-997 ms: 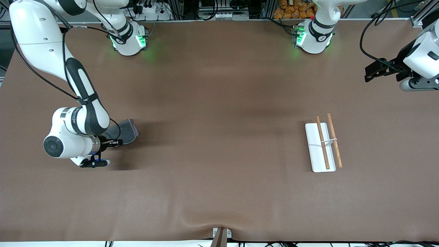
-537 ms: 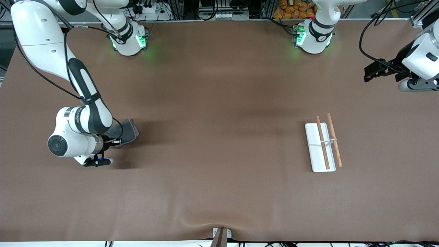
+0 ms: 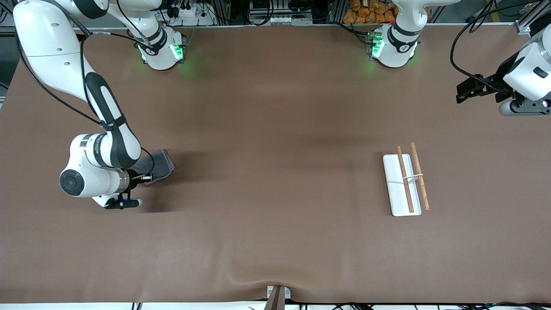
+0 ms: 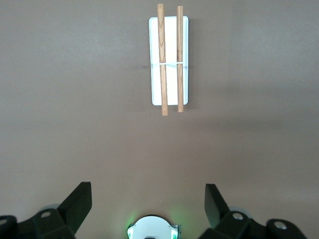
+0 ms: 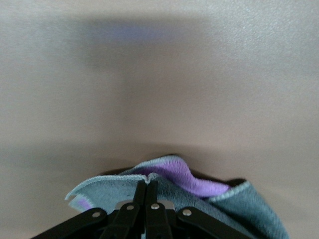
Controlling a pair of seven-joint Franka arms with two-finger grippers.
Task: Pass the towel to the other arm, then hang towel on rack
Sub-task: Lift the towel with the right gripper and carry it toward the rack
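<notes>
The right claw (image 3: 148, 177) was clamped on an edge of the towel (image 3: 156, 165), which lay on the desk (image 3: 275, 129) at the right arm's end. The left claw (image 4: 147, 204) waited with fingers spread wide, well apart from the rack (image 3: 406, 181).

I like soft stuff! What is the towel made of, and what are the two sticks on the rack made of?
The towel looks like soft, fuzzy cloth, maybe microfibre: its grey and purple faces look fluffy and it folds limply where the right gripper pinches it. The sticks on the rack look like plain wood, brown and matte with faint grain; their base looks like smooth white plastic.
</notes>
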